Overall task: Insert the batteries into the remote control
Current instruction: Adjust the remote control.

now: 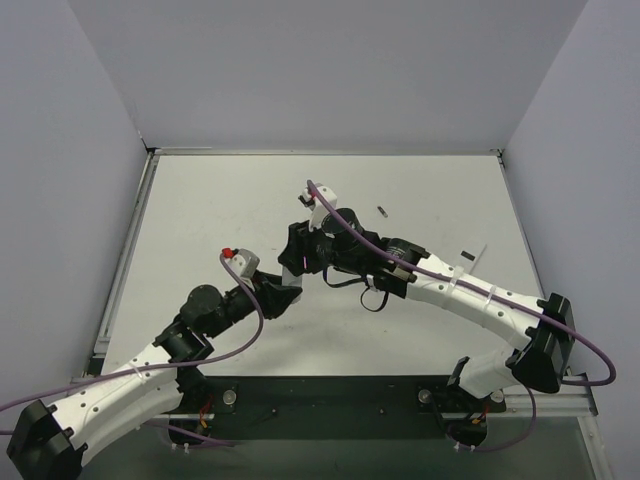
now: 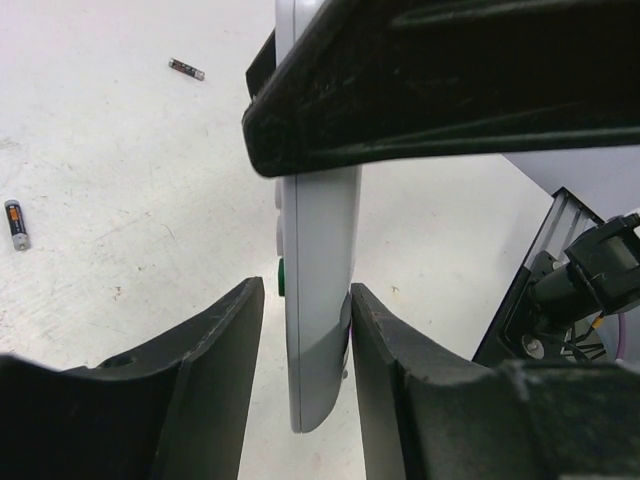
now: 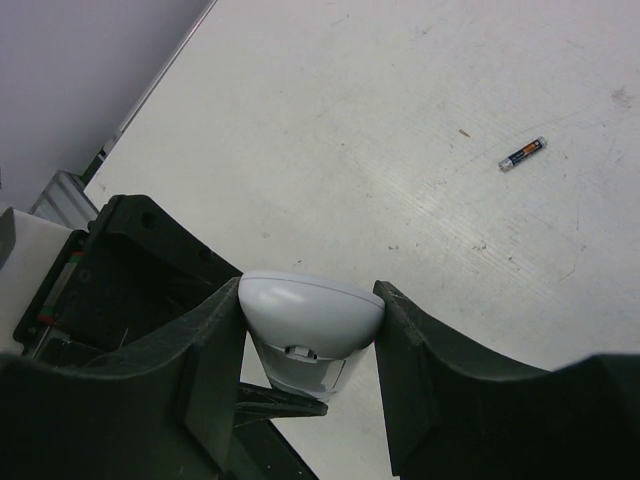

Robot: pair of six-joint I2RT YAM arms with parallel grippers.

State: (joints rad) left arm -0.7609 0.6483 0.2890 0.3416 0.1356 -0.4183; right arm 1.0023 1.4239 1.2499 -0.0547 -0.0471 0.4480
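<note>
The white remote control is clamped by its rounded end in my right gripper, both fingers pressed on its sides. In the left wrist view the remote hangs edge-on, with my right gripper black across the top. My left gripper straddles its lower end: the right finger touches it, the left finger stands a little off. The grippers meet at mid-table, hiding the remote there. Two batteries lie loose on the table; one shows from above and in the right wrist view.
A small white flat piece lies on the table by the right forearm. Grey walls close the table at the back and both sides. A metal rail runs along the left edge.
</note>
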